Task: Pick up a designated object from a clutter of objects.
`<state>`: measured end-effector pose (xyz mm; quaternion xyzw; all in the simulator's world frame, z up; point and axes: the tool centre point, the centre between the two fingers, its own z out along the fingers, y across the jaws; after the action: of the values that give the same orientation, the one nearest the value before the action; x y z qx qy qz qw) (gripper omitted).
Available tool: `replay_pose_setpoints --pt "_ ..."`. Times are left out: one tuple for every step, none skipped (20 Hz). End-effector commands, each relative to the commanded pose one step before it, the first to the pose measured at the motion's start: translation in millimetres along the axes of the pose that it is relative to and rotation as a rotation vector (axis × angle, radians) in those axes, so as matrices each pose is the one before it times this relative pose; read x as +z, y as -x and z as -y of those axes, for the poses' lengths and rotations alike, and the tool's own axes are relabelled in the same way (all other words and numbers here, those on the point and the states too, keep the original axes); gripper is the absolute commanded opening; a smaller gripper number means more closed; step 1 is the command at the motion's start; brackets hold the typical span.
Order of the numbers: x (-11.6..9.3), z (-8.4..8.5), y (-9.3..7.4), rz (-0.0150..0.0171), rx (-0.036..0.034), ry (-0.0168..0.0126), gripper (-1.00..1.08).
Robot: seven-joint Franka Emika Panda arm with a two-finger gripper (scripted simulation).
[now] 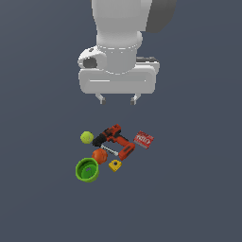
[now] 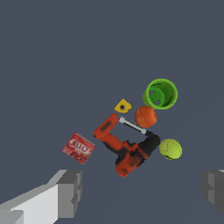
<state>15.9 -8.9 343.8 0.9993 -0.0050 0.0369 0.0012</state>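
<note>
Overhead, the gripper hangs with fingers apart (holding nothing), well above the tennis ball lying beside the drill.

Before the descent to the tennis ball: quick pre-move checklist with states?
1. Gripper open: ok, fingers wide apart.
2. Gripper empty: ok.
3. Tennis ball visible in both views: ok.
4. Gripper over ball: not ok; in the exterior view the ball sits left of the fingers.
5. Clearance beside ball: not ok, drill nose nearly touches it.
6. Orange ball and bowl apart from the target: ok.
</note>
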Motion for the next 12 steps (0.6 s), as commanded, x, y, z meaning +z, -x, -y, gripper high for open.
replay_pose_setpoints --pt "2.84 -1.53 -0.09 0.00155 -0.00705 -0.0002 1.0" --pt "1.59 -1.15 -0.16 0.00035 -0.00461 -0.00031 1.0" --pt "1.86 -1.36 -0.18 0.00039 -0.00541 -0.00038 1.0" --pt "2.15 -1.56 -0.17 0.0005 -0.00618 -0.00038 1.0" --pt "2.5 -1.7 -0.15 0.00067 -0.00717 -0.00035 1.0" --pt "2.85 -1.88 -0.12 0.00082 -0.00815 -0.00033 1.0" --pt "3.16 -2.07 -0.09 0.00093 -0.00905 -0.00035 1.0" --pt "3.44 -2.29 -0.05 0.00097 -0.00984 -0.00042 1.0" --pt "3.71 -2.52 0.0 0.001 -0.01064 -0.00049 1.0" --pt "4.0 -2.74 0.07 0.00106 -0.01147 -0.00053 1.0" --pt "4.31 -2.94 0.15 0.00115 -0.01236 -0.00055 1.0" --pt "4.62 -3.14 0.26 0.00123 -0.01325 -0.00059 1.0"
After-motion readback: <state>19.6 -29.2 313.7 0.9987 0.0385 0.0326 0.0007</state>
